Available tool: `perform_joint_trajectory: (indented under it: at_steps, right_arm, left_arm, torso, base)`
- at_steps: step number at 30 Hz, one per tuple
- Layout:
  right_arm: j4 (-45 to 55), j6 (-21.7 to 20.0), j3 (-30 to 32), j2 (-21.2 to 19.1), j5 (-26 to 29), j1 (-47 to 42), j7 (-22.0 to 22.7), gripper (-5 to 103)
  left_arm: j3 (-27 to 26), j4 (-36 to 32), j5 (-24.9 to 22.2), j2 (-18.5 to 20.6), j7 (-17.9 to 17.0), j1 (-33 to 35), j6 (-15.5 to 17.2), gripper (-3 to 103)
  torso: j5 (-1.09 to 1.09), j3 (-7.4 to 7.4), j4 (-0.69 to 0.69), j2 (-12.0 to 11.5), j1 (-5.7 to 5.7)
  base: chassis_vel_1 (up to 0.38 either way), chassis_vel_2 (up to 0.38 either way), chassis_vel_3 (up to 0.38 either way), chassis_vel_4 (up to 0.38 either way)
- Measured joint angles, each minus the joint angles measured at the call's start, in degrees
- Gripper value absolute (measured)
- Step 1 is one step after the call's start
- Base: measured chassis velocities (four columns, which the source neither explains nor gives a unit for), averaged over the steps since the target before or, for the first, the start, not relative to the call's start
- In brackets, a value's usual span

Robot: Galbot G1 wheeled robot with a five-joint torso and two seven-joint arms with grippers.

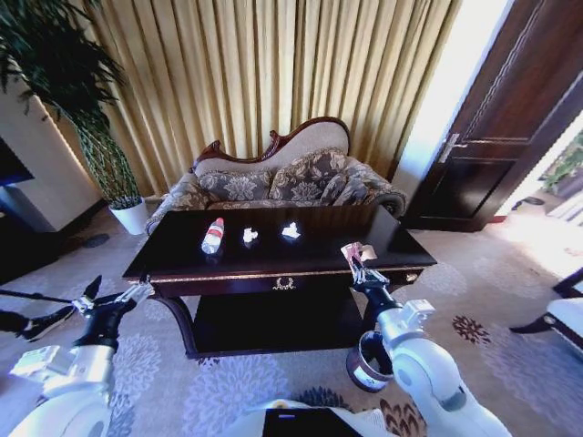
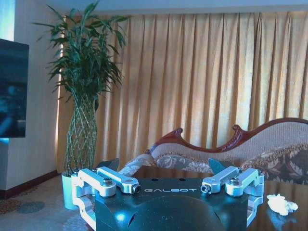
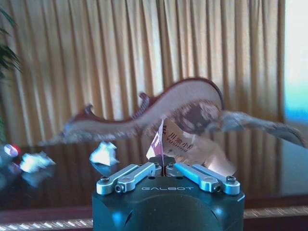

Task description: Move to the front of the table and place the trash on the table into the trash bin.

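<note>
Right hand (image 1: 353, 264) pinching wrapper (image 1: 356, 250) upright, over table (image 1: 273, 259) edge

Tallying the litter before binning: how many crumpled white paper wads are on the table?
2. One paper wad lies mid-table beside the bottle; the other paper wad sits just to its right on the table. None looks hidden.

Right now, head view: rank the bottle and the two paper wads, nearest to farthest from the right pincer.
The right pincer is shut on the wrapper at the table's front right edge.
1. Right paper wad, mid-table, nearest.
2. Left paper wad, centre.
3. Bottle, lying left of both wads, farthest.
</note>
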Motion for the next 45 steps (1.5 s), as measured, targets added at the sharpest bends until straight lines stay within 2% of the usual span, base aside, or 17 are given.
perform_joint_trajectory:
  at_steps: [2,10,15,17,21,33,37,43,45]
  right_arm:
    - [-2.7,-0.6,2.0,-0.6,0.1,-1.1,0.0,0]
    - [-14.9,2.1,6.1,-1.9,0.3,-2.1,0.0,0]
    - [-22.2,3.0,5.1,-1.9,-0.4,-1.2,-0.3,0]
    - [-28.7,3.0,3.8,-0.9,-0.8,0.0,-0.8,0]
    - [-34.9,3.3,2.2,0.4,-1.2,1.7,-0.9,0]
    - [-56.7,6.1,-0.8,2.8,-9.0,13.8,-0.9,0]
    - [-67.8,9.2,-1.1,4.0,-14.6,19.1,-1.0,0]
    - [-74.9,10.4,-0.6,4.8,-17.0,21.8,-1.1,0]
    - [-76.0,10.4,-0.4,5.1,-17.8,22.1,-1.2,10]
  left_arm:
    - [0.0,0.0,-0.1,0.0,0.0,-0.3,0.0,100]
    - [0.1,0.0,-0.4,-0.4,0.1,-0.7,-0.1,100]
    - [0.5,0.0,-0.4,-0.7,0.1,-1.2,-0.1,100]
    - [0.6,0.0,-0.4,-1.0,0.2,-1.4,-0.1,100]
    - [0.7,0.0,-0.4,-1.4,0.2,-1.4,-0.2,100]
    - [1.2,0.0,-0.3,-1.6,0.5,-1.8,-0.3,100]
    - [1.3,0.0,-0.1,-2.0,0.6,-1.8,-0.6,100]
    - [1.0,0.0,0.0,-2.2,0.6,-1.3,-1.3,100]
    - [1.0,0.0,0.0,-2.4,0.6,-1.2,-1.3,100]
  torso:
    - [-0.01,0.03,0.00,0.0,0.08]
    - [0.00,0.00,0.00,0.0,0.03]
    - [0.00,0.00,0.00,0.0,0.02]
    - [0.01,0.00,-0.01,0.0,0.03]
    - [0.01,0.01,-0.01,0.0,0.04]
    - [0.00,0.01,0.01,0.0,0.04]
    - [0.00,0.01,0.01,0.0,0.04]
    - [0.00,0.01,0.00,0.0,0.04]
    - [0.00,0.00,-0.01,0.0,0.04]
  base:
    - [0.000,0.000,0.000,0.000]
    - [0.000,0.000,0.000,0.000]
    - [0.000,0.000,0.000,0.000]
    - [0.000,0.000,0.000,0.000]
    - [0.000,0.000,0.000,0.000]
    - [0.000,0.000,0.000,0.000]
    - [0.000,0.000,0.000,0.000]
    - [0.000,0.000,0.000,0.000]
    - [0.000,0.000,0.000,0.000]
